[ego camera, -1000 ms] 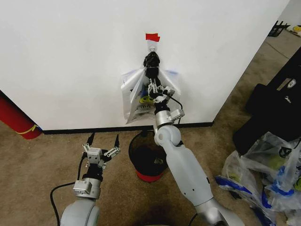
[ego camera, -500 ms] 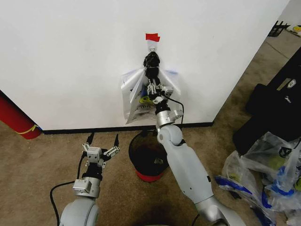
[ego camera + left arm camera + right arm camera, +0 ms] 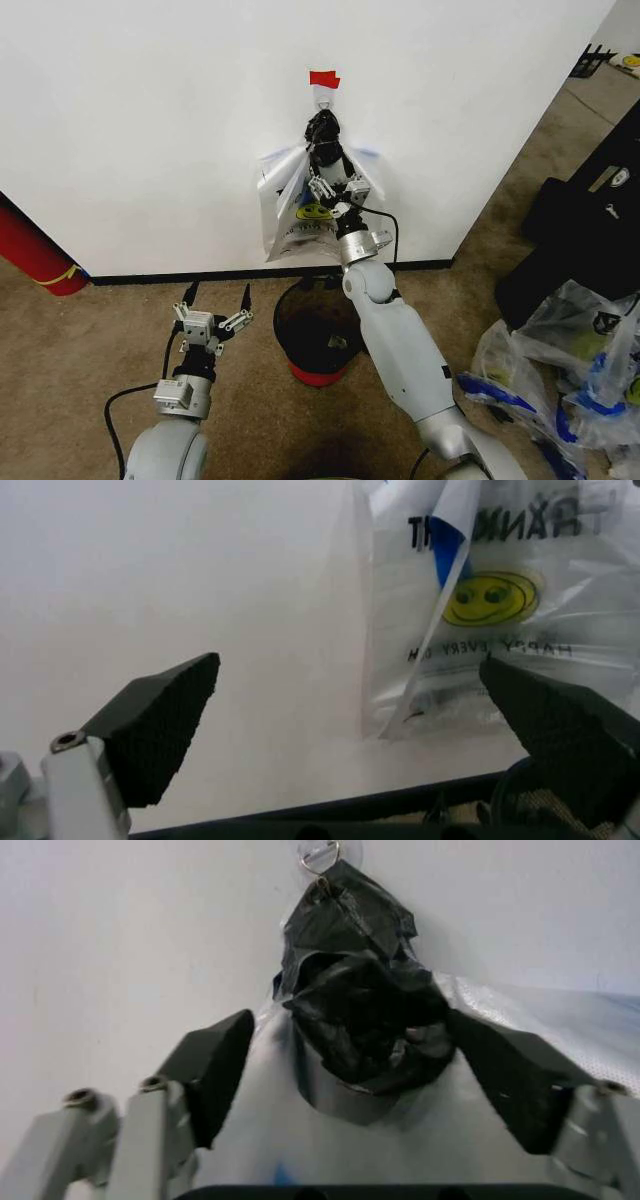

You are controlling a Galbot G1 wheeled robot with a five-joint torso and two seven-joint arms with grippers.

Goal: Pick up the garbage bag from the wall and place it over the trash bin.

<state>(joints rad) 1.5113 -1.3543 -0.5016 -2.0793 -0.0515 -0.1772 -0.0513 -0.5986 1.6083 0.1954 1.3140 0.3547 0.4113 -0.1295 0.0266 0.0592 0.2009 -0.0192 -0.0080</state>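
Two pincers are mine. My right pincer [image 3: 365,1065] has its fingers apart around the black knot of the garbage bag [image 3: 300,205] hanging on the wall [image 3: 150,120]. The trash bin [image 3: 318,340] sits below it. My left pincer [image 3: 213,300] waits low, fingers apart.

Plain white painted wall [image 3: 150,120] with black baseboard [image 3: 200,275]; mottled brown carpet floor [image 3: 80,350]; even, diffuse lighting.
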